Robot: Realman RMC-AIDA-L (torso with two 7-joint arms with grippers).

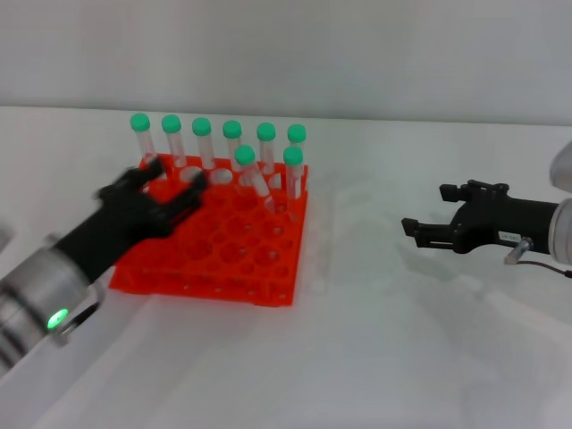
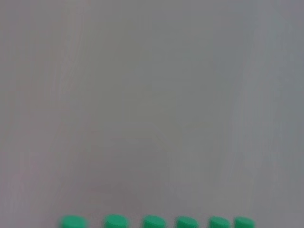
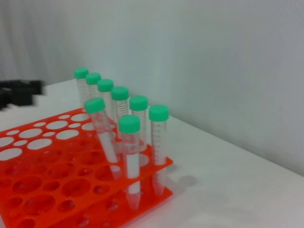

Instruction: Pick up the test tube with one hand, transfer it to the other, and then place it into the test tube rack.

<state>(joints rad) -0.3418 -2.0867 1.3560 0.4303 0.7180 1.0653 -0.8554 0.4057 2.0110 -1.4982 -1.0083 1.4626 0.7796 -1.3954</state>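
The orange-red test tube rack (image 1: 223, 259) stands left of centre on the white table, and it also shows in the right wrist view (image 3: 42, 180). Several green-capped test tubes stand along its far rows. One test tube (image 1: 253, 175) leans in its hole and also shows in the right wrist view (image 3: 102, 133). My left gripper (image 1: 172, 186), on the arm with the green ring light, hovers open and empty over the rack's far left part, close to the tubes. It appears as a dark blur in the right wrist view (image 3: 19, 92). My right gripper (image 1: 425, 209) is open and empty, off to the right of the rack.
The left wrist view shows only a row of green caps (image 2: 153, 221) against the pale wall. The white table (image 1: 402, 340) stretches in front of and to the right of the rack. A wall rises behind the table's far edge.
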